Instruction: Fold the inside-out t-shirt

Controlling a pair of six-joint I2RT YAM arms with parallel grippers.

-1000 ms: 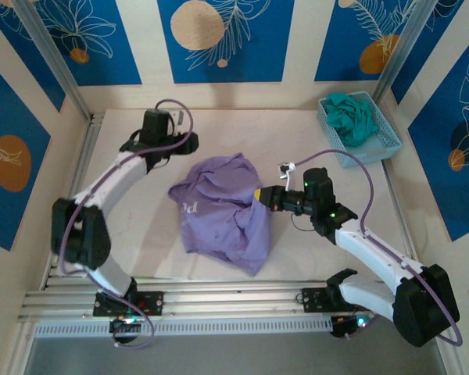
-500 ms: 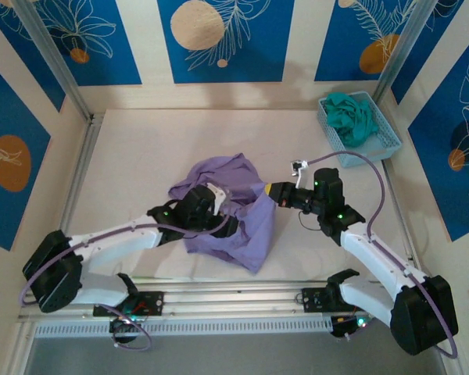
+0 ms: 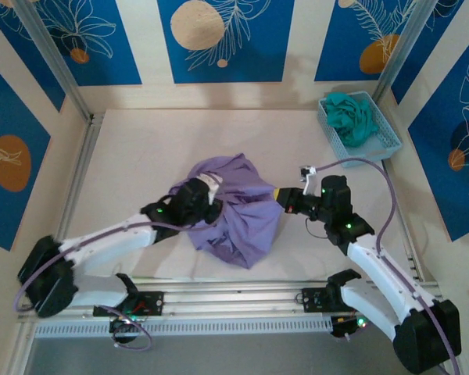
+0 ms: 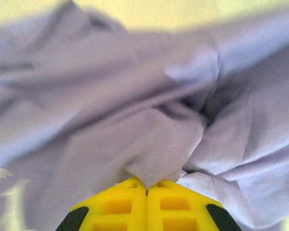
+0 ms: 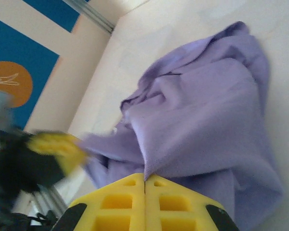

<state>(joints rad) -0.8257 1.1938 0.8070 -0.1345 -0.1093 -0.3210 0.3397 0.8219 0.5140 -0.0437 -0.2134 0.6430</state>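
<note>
The lavender t-shirt (image 3: 236,223) is lying bunched at the middle of the table (image 3: 133,148). The left gripper (image 3: 213,197) is pinching it near its middle, jaws clamped together on fabric. The right gripper (image 3: 278,195) is clamping the 3 o'clock edge. A teal garment (image 3: 352,116) is sitting in the blue basket (image 3: 369,153) at 1 o'clock.

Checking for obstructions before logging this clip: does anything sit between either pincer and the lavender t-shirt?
Nothing visible does. The left pincer and the right pincer are each shut directly on the t-shirt fabric.
</note>
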